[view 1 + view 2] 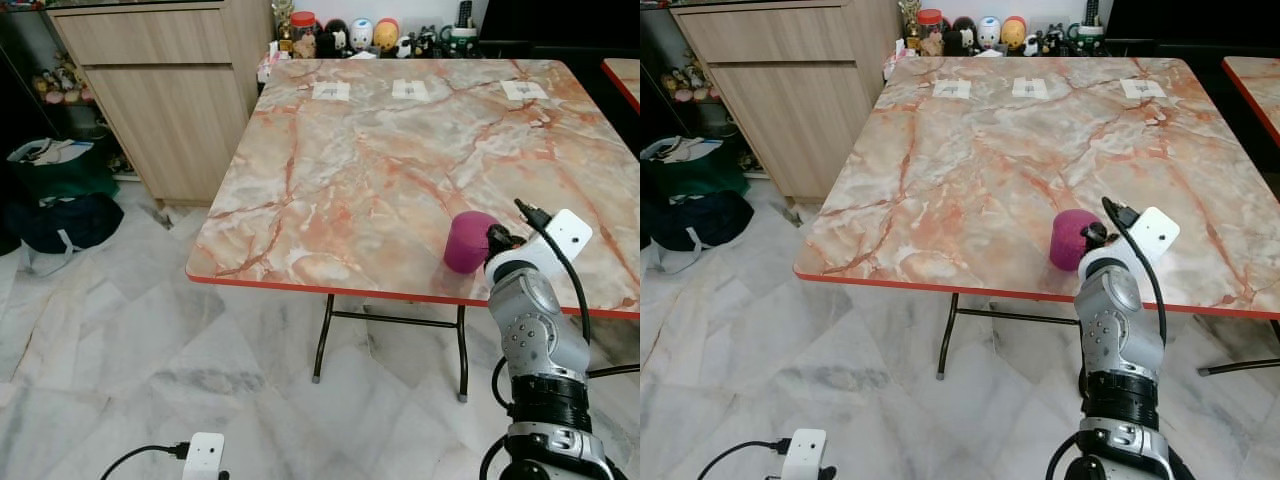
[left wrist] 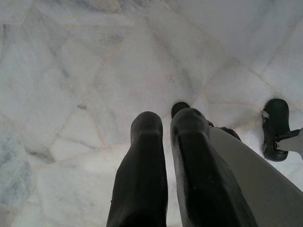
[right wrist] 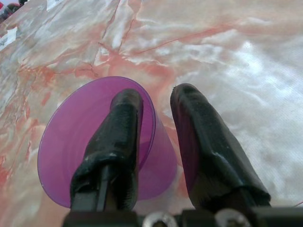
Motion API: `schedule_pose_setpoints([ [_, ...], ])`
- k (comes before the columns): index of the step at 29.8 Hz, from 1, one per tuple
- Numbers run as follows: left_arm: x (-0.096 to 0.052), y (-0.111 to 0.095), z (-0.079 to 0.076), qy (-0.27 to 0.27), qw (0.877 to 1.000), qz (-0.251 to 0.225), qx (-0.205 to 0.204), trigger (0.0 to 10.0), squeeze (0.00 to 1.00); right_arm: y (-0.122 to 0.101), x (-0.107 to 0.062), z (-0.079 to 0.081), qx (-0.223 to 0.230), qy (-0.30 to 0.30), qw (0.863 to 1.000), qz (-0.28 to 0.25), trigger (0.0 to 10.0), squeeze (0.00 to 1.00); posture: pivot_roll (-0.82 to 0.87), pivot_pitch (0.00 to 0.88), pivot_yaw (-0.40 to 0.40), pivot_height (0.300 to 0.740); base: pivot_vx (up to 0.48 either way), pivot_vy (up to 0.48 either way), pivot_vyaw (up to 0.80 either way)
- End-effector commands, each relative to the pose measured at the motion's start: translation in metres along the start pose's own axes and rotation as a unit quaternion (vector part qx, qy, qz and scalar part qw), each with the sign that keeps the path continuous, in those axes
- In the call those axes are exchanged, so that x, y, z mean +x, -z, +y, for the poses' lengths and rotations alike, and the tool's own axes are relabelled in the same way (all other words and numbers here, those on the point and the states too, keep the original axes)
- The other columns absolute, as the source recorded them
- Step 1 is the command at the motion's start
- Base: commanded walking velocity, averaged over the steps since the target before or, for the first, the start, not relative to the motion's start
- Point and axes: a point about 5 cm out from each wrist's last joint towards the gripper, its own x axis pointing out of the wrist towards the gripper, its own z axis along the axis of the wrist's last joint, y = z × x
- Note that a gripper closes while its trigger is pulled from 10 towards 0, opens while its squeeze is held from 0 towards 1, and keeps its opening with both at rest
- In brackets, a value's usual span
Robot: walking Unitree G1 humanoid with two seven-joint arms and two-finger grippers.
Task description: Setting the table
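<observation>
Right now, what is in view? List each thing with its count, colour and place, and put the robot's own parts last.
table: one, marble-patterned orange and white top with a red rim, ahead of the robot.
cup: one, translucent purple, at the table's near edge, one finger inside it and one outside its wall.
paper tags: three, white, in a row along the table's far side.
cabinet: one, light wood, left of the table.
figurines and jars: several, mixed colours, behind the table's far edge.
bags: two, green and dark, on the floor at left.
floor: white marble tiles.
right pincer: black fingers, on the cup wall.
left pincer: black fingers near together, hanging above the floor.
</observation>
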Motion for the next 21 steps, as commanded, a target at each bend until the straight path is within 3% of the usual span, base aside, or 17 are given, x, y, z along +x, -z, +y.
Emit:
schedule_pose_setpoints([
  [1, -0.002, 0.008, 0.002, -0.001, 1.0, 0.015, 0.006, 10.0, 0.0, 0.009, 0.001, 0.001, -0.004, 0.002, 1.0, 0.025, 0.0, 0.0, -0.07, 0.106, 0.05, 0.74, 0.0, 0.0, 0.0],
  [15, -0.001, 0.007, 0.001, 0.005, 1.0, 0.015, 0.022, 10.0, 0.0, 0.012, 0.0, 0.003, 0.001, -0.001, 1.0, 0.027, 0.0, 0.0, -0.07, 0.102, 0.047, 0.74, 0.0, 0.0, 0.0],
  [21, -0.001, 0.007, 0.002, 0.001, 1.0, 0.014, 0.025, 10.0, 0.0, 0.002, -0.004, 0.006, 0.015, -0.007, 0.999, -0.034, 0.0, 0.0, -0.07, 0.1, 0.043, 0.74, 0.0, 0.0, 0.0],
])
